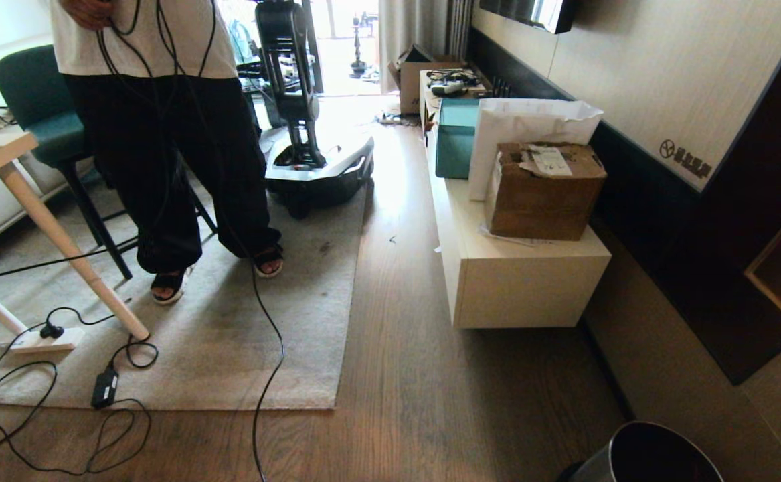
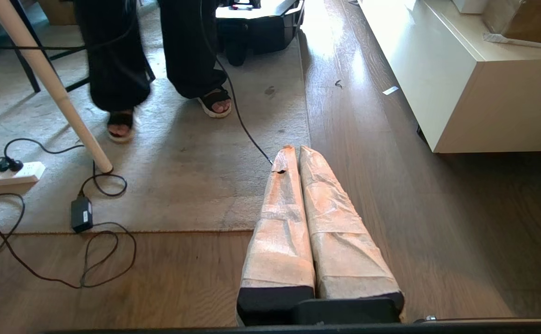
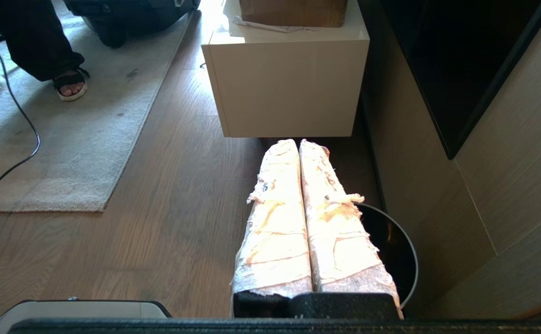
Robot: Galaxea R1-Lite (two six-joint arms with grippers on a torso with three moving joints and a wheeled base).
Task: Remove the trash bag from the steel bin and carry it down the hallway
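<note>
Showing one steel bin, one cardboard box and one teal box on the one white cabinet, one rug, one person, and two or perhaps three cables.

The steel bin stands upright on the wooden floor at the near right, close beside the pale wall panel and nearer than the white cabinet. Only its upper part shows: a round, thin, pale metal rim around a dark interior. Whether a bag lies inside cannot be told.
</note>
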